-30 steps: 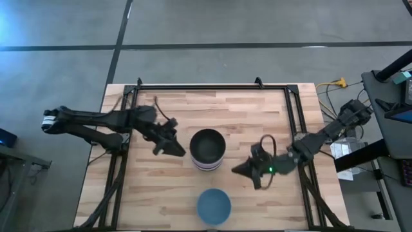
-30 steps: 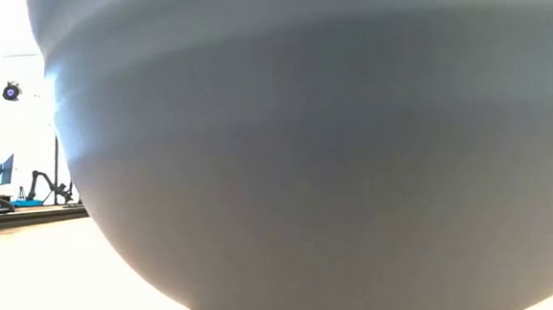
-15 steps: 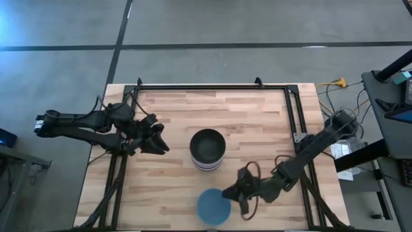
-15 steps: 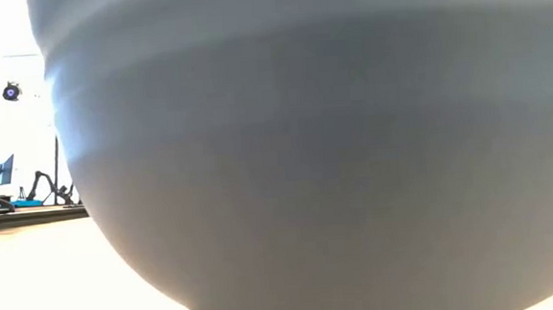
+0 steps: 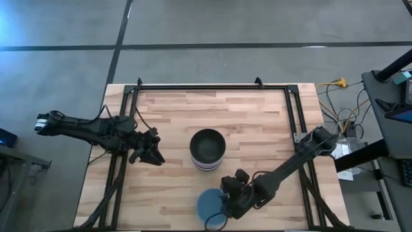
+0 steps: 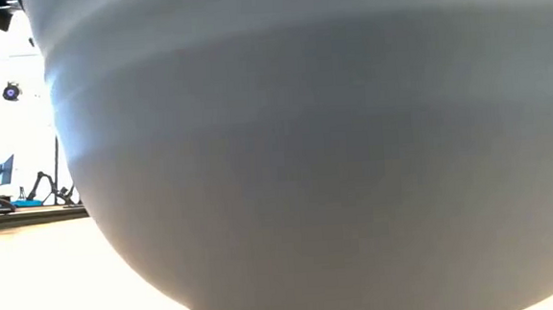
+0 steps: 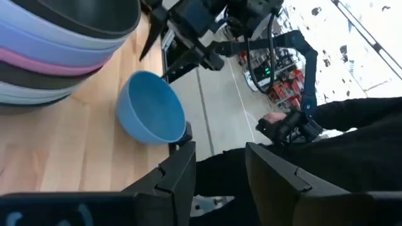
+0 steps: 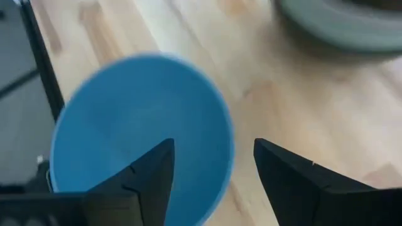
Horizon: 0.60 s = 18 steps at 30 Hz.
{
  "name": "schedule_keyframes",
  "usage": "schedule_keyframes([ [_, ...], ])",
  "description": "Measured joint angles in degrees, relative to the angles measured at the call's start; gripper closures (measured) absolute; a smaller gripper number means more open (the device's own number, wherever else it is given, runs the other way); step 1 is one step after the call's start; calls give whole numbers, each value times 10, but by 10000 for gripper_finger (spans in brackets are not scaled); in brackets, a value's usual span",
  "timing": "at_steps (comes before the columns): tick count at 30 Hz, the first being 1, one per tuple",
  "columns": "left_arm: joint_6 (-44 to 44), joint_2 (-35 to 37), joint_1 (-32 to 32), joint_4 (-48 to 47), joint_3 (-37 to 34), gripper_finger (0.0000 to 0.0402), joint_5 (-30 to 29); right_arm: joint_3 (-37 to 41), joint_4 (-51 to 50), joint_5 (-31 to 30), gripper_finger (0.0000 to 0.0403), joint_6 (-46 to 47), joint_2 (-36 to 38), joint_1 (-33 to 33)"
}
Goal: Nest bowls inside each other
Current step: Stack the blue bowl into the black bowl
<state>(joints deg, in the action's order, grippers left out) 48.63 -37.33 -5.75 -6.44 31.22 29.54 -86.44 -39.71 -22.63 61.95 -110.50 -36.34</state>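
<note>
Blue bowl (image 5: 211, 205) at table (image 5: 257, 122) near edge; right gripper (image 8: 213, 169) wide, straddling its rim. Stacked bowls (image 5: 207, 149) at centre. Left gripper (image 5: 153, 156) near left edge, parted, empty.

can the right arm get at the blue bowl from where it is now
Probably yes. The right gripper hangs open right over the blue bowl, one finger inside the rim and the other outside, nothing between them. The left gripper waits away by the table's left edge.

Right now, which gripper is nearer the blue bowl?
Right. The right gripper hangs open at the blue bowl's rim. The left gripper sits farther off, beside the bowl stack.
</note>
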Motion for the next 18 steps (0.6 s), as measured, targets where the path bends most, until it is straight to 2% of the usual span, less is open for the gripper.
schedule_keyframes([
  [8,-14,-26,-2,50,-1,279,-10,-3,20,122,190,26,-49,31],
  [11,-14,-39,-2,77,-1,279,-10,2,21,166,208,22,-47,46],
  [14,-15,-55,-2,104,-2,279,-10,11,20,217,255,7,-47,61],
  [18,-10,-74,-2,138,-2,279,-9,24,17,270,358,-8,-44,77],
])
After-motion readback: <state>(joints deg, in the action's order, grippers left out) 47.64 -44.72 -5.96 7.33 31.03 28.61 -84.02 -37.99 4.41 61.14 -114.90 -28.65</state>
